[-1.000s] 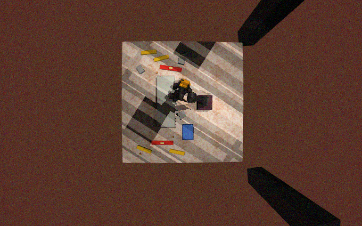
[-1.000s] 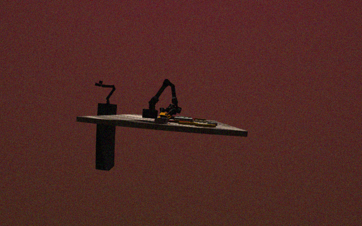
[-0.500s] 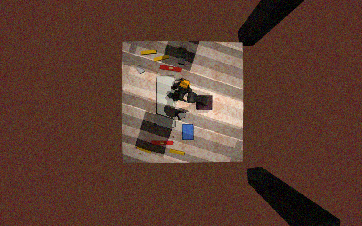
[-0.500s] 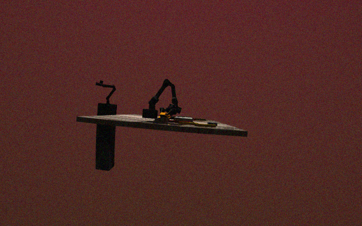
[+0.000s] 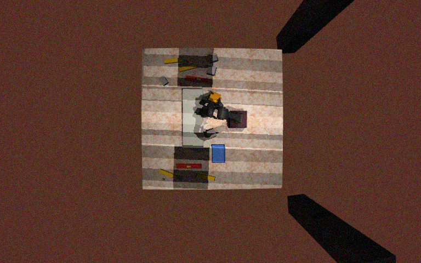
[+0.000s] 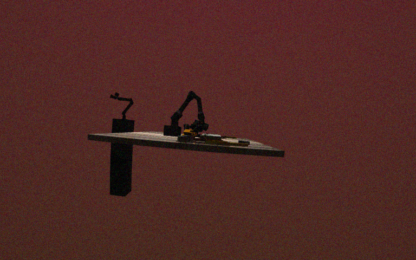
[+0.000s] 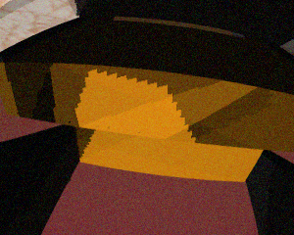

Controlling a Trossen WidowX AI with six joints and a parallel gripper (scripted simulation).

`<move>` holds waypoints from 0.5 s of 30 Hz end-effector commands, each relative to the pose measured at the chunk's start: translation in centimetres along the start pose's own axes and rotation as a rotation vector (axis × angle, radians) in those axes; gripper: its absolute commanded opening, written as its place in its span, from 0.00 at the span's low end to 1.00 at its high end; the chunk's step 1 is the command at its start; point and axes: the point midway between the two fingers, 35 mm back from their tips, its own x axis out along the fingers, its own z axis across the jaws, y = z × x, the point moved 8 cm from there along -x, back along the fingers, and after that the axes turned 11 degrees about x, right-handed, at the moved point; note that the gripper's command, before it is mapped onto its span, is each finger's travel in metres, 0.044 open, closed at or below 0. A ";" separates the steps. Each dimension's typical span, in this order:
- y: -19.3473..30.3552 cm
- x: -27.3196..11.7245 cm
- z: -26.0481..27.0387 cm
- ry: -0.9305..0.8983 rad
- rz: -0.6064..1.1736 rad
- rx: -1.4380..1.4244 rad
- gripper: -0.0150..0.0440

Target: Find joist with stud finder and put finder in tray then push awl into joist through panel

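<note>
The orange stud finder [image 5: 215, 97] [image 6: 189, 132] [image 7: 132, 108] is between the fingers of my gripper [image 7: 169, 140], which stand wide against its two sides. The gripper is shut on it, beside the panel's right edge in the top view, low over the table. The pale floor panel [image 5: 189, 122] lies left of the arm, partly under the arm and its shadow. The blue tray [image 5: 218, 154] stands below and right of the panel, with nothing visible in it. I cannot make out the awl. The joist is hidden.
A grey block [image 5: 210, 132] lies between arm and tray. More grey blocks [image 5: 211, 70] [image 5: 164, 80] lie towards the top. Red levels [image 5: 193, 166] [image 5: 191, 78] and yellow strips [image 5: 171, 61] [image 5: 166, 172] lie beyond both panel ends. Dark shadow bands cross the table.
</note>
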 end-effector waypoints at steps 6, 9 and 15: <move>-0.3 -0.1 0.1 -0.005 -0.018 0.000 0.90; -0.3 -0.1 0.1 -0.005 -0.018 0.000 0.90; -0.1 -0.1 0.0 -0.002 -0.008 -0.001 0.90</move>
